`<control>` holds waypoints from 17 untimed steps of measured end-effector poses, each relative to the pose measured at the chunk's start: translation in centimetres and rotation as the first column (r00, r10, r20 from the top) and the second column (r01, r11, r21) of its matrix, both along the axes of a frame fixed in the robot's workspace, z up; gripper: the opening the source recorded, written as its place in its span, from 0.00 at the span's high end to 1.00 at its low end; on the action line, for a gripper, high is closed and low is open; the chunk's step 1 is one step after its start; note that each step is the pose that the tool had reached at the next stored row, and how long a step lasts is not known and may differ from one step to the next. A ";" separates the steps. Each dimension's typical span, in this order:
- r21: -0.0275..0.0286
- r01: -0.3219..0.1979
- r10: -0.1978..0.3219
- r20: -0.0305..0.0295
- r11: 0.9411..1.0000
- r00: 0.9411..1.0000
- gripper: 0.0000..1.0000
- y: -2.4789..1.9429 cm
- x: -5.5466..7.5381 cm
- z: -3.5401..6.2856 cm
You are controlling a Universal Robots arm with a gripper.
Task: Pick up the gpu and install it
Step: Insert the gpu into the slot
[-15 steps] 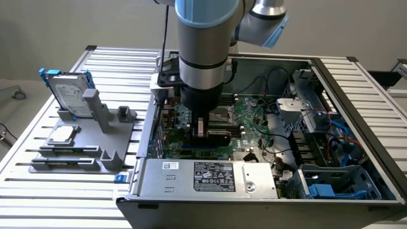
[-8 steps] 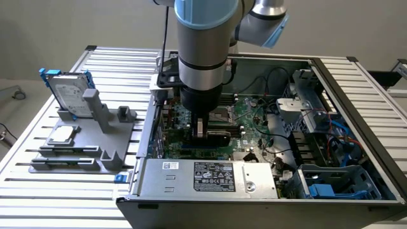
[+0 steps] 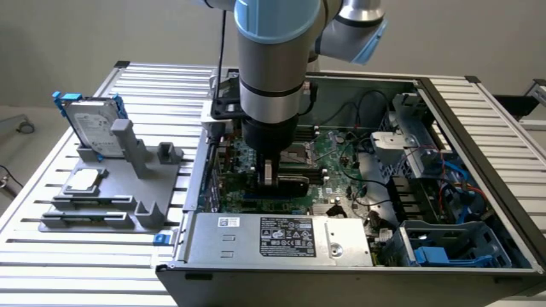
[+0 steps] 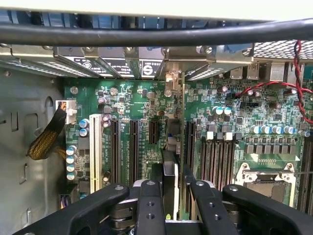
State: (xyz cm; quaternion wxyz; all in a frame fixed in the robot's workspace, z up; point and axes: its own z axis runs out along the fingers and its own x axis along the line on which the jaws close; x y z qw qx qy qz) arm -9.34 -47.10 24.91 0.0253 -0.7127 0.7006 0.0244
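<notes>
Gripper (image 3: 271, 180) tight on gpu (image 3: 295, 187) inside case (image 3: 384, 286)

Arm (image 3: 271, 57) upright, hand (image 3: 273, 179) clamped, down-pointed

I saw hard drive (image 3: 89, 125) standing in grey holder (image 3: 137, 192) | silver chip (image 3: 85, 181) lying on it | power supply (image 3: 282, 240) in open computer case (image 3: 477, 121)

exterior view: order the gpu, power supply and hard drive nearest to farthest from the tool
1. gpu, held in the tool.
2. power supply, in the case beside the motherboard.
3. hard drive, on the grey stand, exterior view's left.
</notes>
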 end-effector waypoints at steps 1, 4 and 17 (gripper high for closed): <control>0.002 0.000 0.000 0.000 1.000 1.000 0.73 -0.01 0.0 -0.04; 0.003 0.000 0.000 -0.001 1.000 1.000 0.73 -0.06 0.0 -0.06; 0.003 -0.001 0.001 -0.011 1.000 1.000 0.60 -0.06 0.0 0.79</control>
